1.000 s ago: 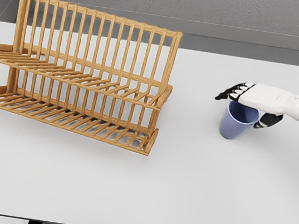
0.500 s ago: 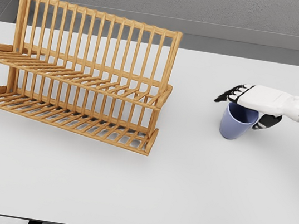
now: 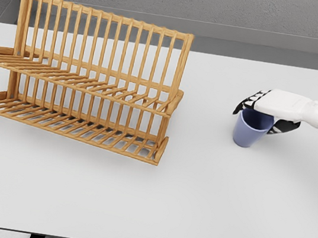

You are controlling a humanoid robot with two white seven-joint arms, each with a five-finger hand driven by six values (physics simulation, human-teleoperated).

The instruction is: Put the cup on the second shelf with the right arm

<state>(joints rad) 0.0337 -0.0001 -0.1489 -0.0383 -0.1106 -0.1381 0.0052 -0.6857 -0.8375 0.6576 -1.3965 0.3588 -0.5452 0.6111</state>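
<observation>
1. Blue-violet is the cup (image 3: 250, 131) you are after; it stands on the white table (image 3: 194, 202) at the right side, mouth up and tilted slightly, well apart from the rack.
2. Your right hand (image 3: 269, 105) comes in from the right edge and lies over the cup's rim, palm down. Dark fingertips (image 3: 243, 105) curl past the rim on the far-left side, and the thumb shows dark just beside the cup's right wall.
3. You can see the hand wrapped about the top of the cup, but whether the fingers press firmly on it cannot be told from this view.
4. The cup's base looks to be on the tabletop; you cannot tell for certain whether it touches.
5. Your wooden dish rack (image 3: 87, 78) sits at the left of the table, its two slatted shelves one above the other, with a tall slatted back behind them.
6. Both shelves hold nothing.
7. Your left arm does not show.
</observation>
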